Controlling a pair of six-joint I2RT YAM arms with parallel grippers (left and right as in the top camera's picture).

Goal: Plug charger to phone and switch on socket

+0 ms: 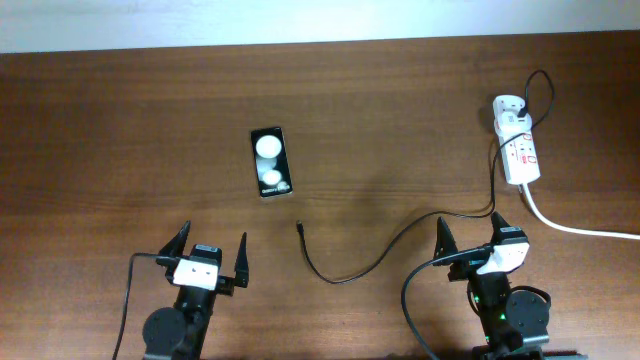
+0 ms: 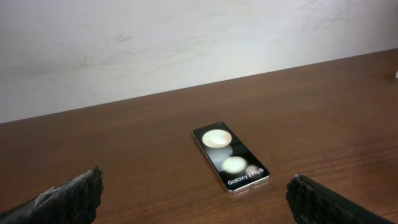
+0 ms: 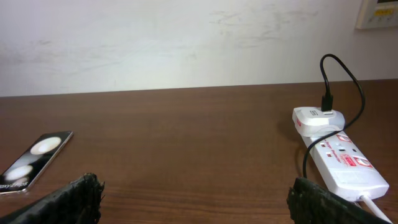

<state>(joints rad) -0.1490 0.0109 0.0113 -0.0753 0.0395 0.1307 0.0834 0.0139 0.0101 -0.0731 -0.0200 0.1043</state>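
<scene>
The phone (image 1: pixel 270 162) lies flat on the brown table, left of centre, face up with two white round spots; it also shows in the left wrist view (image 2: pixel 230 157) and the right wrist view (image 3: pixel 34 160). The charger (image 1: pixel 390 248), a thin black cable, runs from the white adapter on the socket (image 1: pixel 518 148) down and left to its loose plug tip (image 1: pixel 299 227), below right of the phone. The socket also shows in the right wrist view (image 3: pixel 339 158). My left gripper (image 1: pixel 210 245) is open and empty below the phone. My right gripper (image 1: pixel 470 230) is open and empty below the socket.
The socket's thick white cord (image 1: pixel 580 228) runs off to the right edge. A pale wall (image 2: pixel 186 43) stands behind the table's far edge. The charger cable passes close by the right gripper's left finger.
</scene>
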